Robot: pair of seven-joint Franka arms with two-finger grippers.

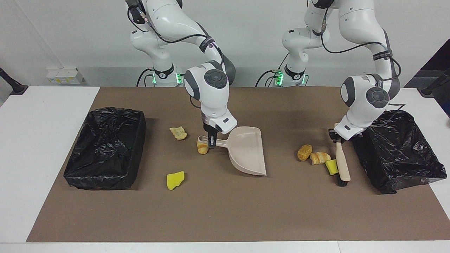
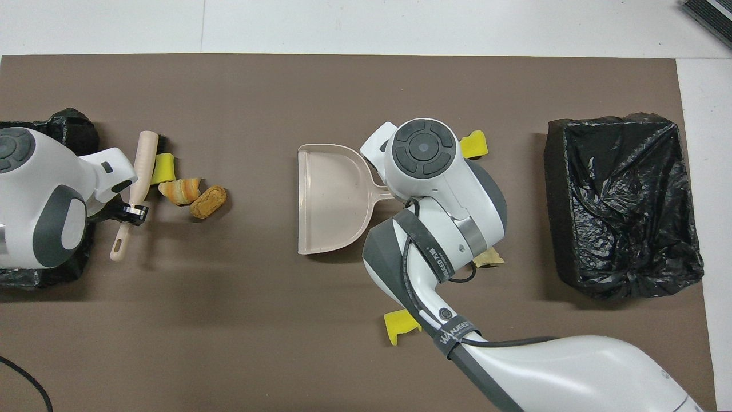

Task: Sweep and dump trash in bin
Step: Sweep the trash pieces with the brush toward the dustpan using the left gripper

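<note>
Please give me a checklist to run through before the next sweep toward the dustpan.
1. Grip of left gripper on brush: ok, shut on the handle.
2. Grip of right gripper on dustpan: ok, shut on the handle.
3. Brush touching sponge chunk: ok.
4. Dustpan mouth facing sponge chunk, croissant and bread roll: ok.
5. Dustpan close to them: not ok, bare mat between.
6. Dustpan lip flat on mat: cannot tell.
</note>
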